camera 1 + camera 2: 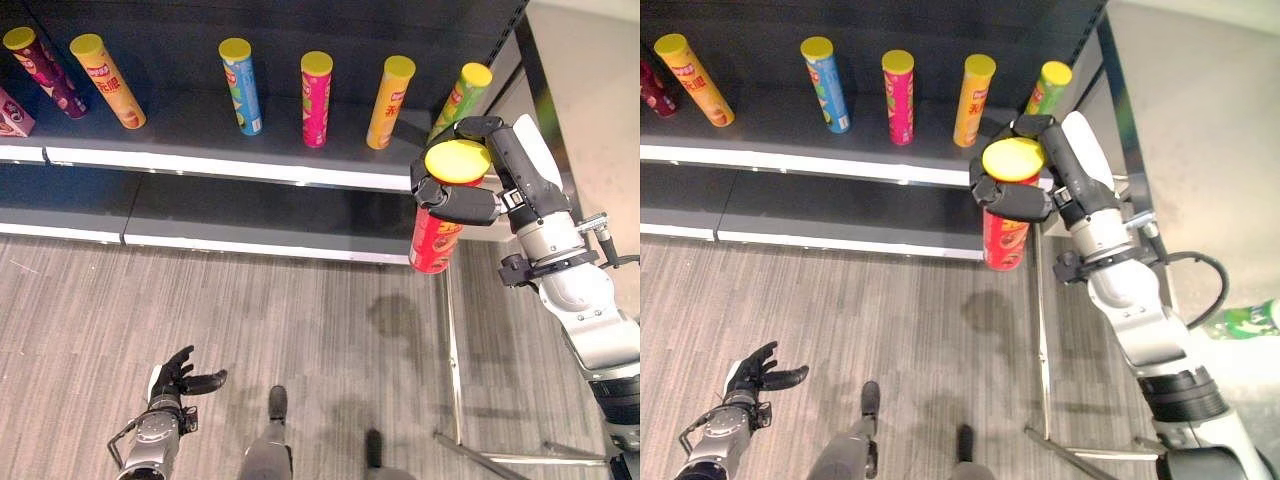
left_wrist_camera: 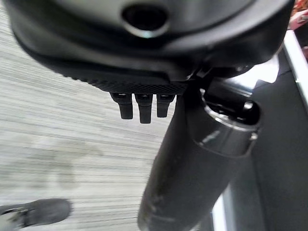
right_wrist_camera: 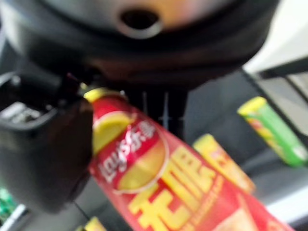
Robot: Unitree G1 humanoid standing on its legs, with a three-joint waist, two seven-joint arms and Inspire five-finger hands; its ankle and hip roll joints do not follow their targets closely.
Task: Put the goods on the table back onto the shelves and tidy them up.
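Shelving of dark boards (image 1: 250, 165) holds a row of upright crisp tubes (image 1: 315, 98) above grey wood-grain flooring (image 1: 250, 320). Right hand (image 1: 465, 195) grips a red crisp tube (image 1: 432, 242) before the shelf's right end; left hand (image 1: 180, 380) hangs low, fingers loosely spread.

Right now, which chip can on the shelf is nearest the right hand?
The green can, last in the row at the shelf end. It stands just behind the right hand, whose fingers grip a red can; the orange can stands farther left.
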